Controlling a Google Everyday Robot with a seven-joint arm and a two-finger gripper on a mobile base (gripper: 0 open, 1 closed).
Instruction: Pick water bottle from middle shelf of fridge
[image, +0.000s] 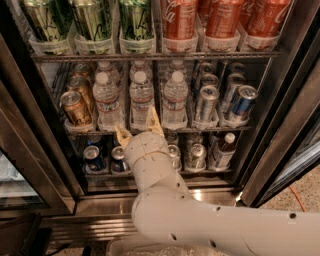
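Red Coca-Cola cans (220, 17) stand above the middle shelf (210, 129), whose clear trays (175, 123) hold the water bottle (141, 97). The gripper (139, 128), fingers (155, 120) spread apart, sits at that shelf's front edge.

My gripper (139, 128) sits at front edge of middle shelf (215, 129), fingers spread, just under centre water bottle (141, 99). Gripper hides front of that bottle's tray. My arm (155, 170) covers some low cans (196, 155). Arm cut off at bottom edge. Top cans (92, 20) cut off at top edge. Back bottles (141, 67) half hidden behind front ones. Label words too blurry to read.
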